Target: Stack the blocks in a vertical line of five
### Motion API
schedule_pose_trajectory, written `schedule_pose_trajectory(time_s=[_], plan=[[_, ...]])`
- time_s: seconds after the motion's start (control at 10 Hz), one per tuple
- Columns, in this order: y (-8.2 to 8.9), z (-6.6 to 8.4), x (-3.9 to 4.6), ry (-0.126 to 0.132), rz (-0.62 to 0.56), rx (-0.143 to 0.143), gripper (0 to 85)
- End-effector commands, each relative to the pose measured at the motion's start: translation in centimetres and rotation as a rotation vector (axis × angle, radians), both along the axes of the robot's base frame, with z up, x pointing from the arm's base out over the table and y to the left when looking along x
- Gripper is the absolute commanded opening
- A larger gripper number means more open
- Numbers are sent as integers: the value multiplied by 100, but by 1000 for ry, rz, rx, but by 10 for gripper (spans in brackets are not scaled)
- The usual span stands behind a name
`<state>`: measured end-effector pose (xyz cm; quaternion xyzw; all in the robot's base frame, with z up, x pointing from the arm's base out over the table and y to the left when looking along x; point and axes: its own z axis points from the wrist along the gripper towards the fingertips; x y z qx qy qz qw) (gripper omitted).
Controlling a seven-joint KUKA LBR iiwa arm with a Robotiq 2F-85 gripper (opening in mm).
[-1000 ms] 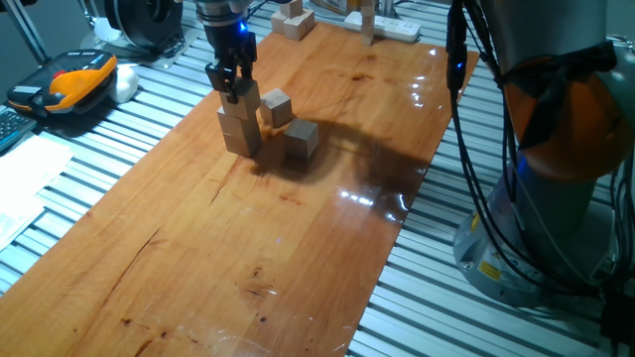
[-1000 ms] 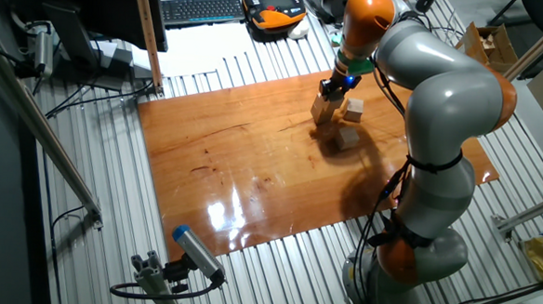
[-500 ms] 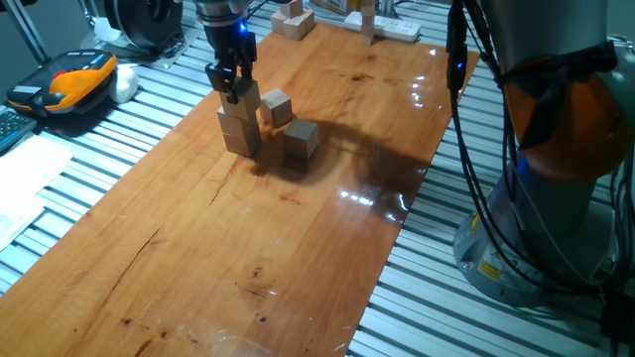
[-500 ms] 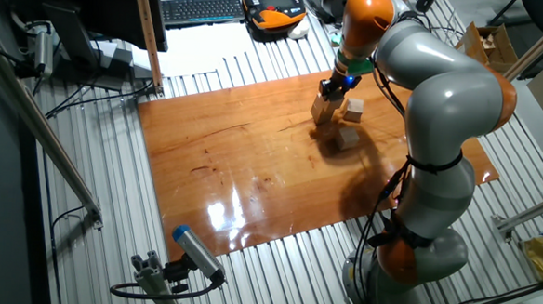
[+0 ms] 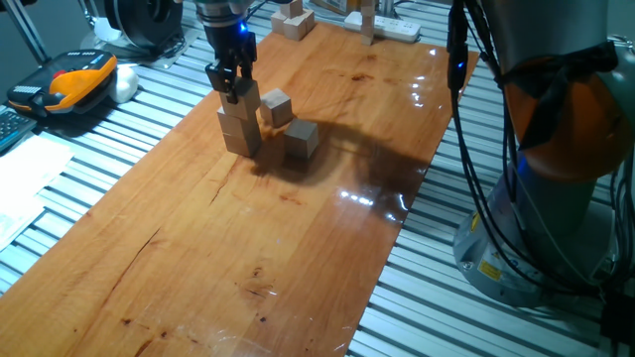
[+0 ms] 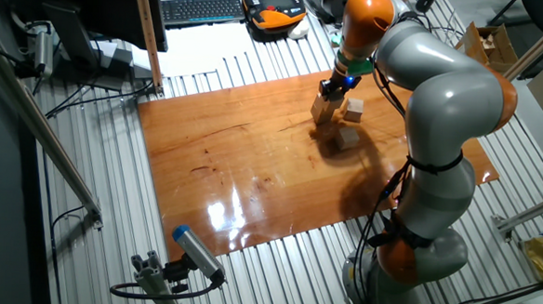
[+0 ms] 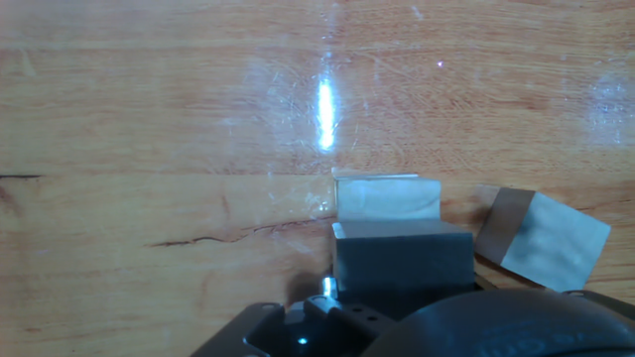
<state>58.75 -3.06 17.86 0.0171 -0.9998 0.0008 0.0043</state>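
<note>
A stack of light-tan wooden blocks (image 5: 240, 129) stands on the wooden board at the far left; it looks three high. My gripper (image 5: 234, 87) is down on the stack, its fingers closed around the top block (image 5: 247, 98). The stack (image 6: 324, 108) and the gripper (image 6: 336, 85) also show in the other fixed view. Two loose blocks lie just right of the stack, one farther back (image 5: 277, 107) and one nearer (image 5: 302, 139). In the hand view the held block (image 7: 402, 260) is dark in shadow, with a lower block (image 7: 387, 197) beyond it and a loose block (image 7: 546, 241) at the right.
A white power strip (image 5: 389, 29) and more wooden pieces (image 5: 293, 22) lie at the board's far end. An orange and black pendant (image 5: 77, 79) lies left of the board. The robot's base (image 5: 556, 198) and cables stand at the right. A keyboard (image 6: 203, 9) lies beyond the board.
</note>
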Motion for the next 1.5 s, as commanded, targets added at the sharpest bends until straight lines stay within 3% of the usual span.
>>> schedule_pose_trajectory(time_s=[0.0,1.0,1.4], plan=[[0,-1,0,0,2,0,0],[0,-1,0,-35,-9,6,0],[-1,-1,2,-29,-21,4,0]])
